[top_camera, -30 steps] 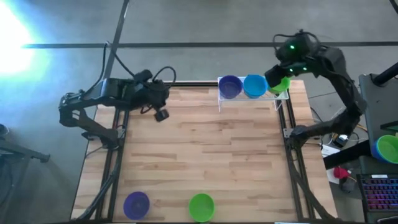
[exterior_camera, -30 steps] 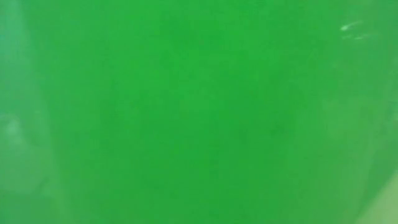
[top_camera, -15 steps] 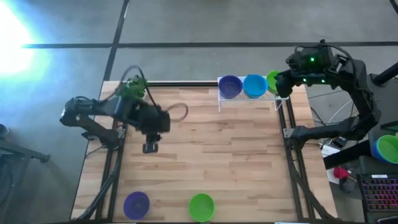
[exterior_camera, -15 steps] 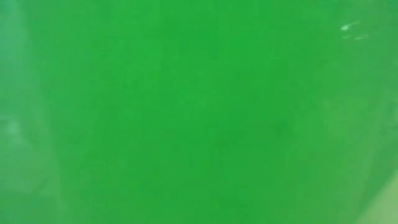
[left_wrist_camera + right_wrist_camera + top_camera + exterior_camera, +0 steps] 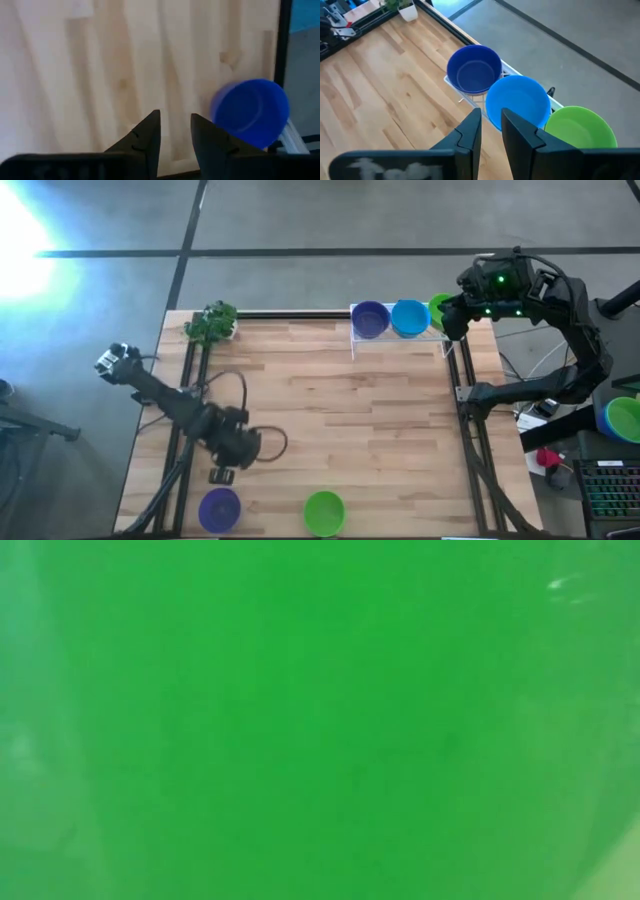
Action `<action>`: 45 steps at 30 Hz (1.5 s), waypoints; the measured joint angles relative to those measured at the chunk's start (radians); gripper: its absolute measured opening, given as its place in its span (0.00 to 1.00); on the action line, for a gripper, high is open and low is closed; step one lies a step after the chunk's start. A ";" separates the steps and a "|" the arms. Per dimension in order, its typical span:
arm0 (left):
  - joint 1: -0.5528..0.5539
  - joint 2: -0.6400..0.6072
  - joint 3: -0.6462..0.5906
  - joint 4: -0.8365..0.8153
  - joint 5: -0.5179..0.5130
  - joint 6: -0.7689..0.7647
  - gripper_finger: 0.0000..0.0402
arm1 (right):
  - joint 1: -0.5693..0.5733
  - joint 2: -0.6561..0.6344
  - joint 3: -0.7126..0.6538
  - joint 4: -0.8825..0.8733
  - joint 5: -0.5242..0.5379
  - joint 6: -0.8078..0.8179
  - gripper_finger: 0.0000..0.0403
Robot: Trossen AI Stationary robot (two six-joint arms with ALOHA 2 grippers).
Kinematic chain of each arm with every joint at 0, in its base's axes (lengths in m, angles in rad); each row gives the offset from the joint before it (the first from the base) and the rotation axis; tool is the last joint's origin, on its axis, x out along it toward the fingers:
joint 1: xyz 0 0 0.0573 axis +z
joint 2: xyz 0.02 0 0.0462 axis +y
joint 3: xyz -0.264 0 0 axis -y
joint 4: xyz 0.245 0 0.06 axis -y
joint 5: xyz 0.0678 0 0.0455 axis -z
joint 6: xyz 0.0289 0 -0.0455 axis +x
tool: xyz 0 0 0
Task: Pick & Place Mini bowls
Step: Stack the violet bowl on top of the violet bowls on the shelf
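Note:
Three mini bowls sit side by side in the white wire rack [image 5: 352, 340] at the table's far right: purple [image 5: 370, 319], sky blue [image 5: 408, 318] and green [image 5: 438, 310]. The right wrist view shows them as purple [image 5: 474, 69], sky blue [image 5: 517, 102] and green [image 5: 580, 127]. My right gripper [image 5: 455, 322] [image 5: 491, 125] hovers beside the rack's right end, nearly shut with nothing between its fingers. On the table's near edge stand a purple bowl [image 5: 219, 508] [image 5: 250, 112] and a green bowl [image 5: 323, 512]. My left gripper [image 5: 220, 476] [image 5: 175, 135] points down just beyond the purple bowl, open and holding nothing.
A leafy green toy plant [image 5: 212, 323] stands at the far left corner. The green bowl [image 5: 320, 720] at the near edge fills the whole low view. Bare wooden tabletop [image 5: 340, 410] lies between the rack and the near bowls.
My left gripper has swung from the far left of the table toward the near edge, going down and tipping to point downward, and now stands by the purple bowl. My right gripper has drawn back toward the table's right edge, off the green bowl, which stays in the rack.

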 joint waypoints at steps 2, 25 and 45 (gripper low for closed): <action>-0.042 0.000 -0.041 0.056 0.021 -0.042 0.27 | 0.000 0.000 0.000 0.000 0.000 -0.001 0.18; -0.196 0.001 -0.332 0.401 0.115 -0.230 0.27 | 0.000 0.000 0.000 0.001 0.001 -0.003 0.17; -0.242 0.119 -0.345 0.538 0.118 -0.226 0.27 | 0.000 0.000 0.000 0.001 0.002 -0.011 0.17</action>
